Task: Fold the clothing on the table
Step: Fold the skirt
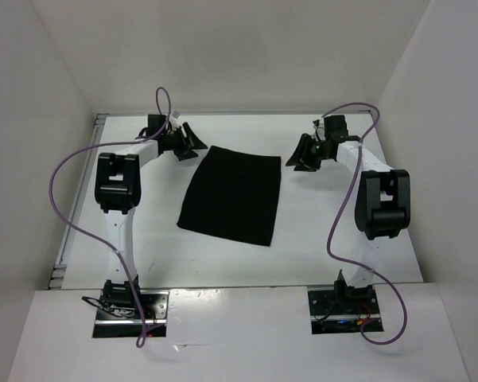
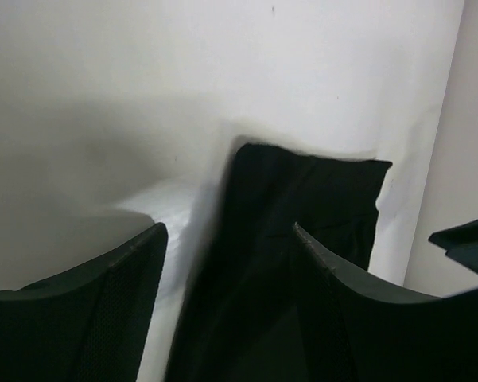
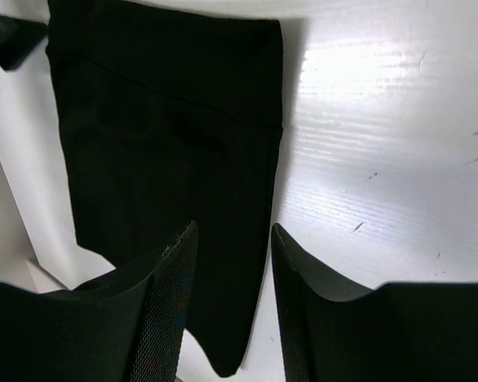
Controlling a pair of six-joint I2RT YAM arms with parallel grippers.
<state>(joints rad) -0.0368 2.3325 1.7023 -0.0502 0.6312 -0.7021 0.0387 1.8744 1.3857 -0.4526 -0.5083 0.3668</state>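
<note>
The clothing [image 1: 232, 195] is laid flat as a dark rectangle at the middle of the table [image 1: 318, 231]. The left claw [image 1: 192, 148] is held open and empty just off the clothing's 10 o'clock corner; the right claw [image 1: 299, 160] is likewise parted and empty off its 2 o'clock corner.

Clothing [image 2: 302, 199] partly behind left gripper [image 2: 229, 231]

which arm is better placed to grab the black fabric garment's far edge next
Probably right: the open right hand has the side edge of the black fabric garment in view below it. The left hand, also open, sits about as near, so it's marginal.
</note>
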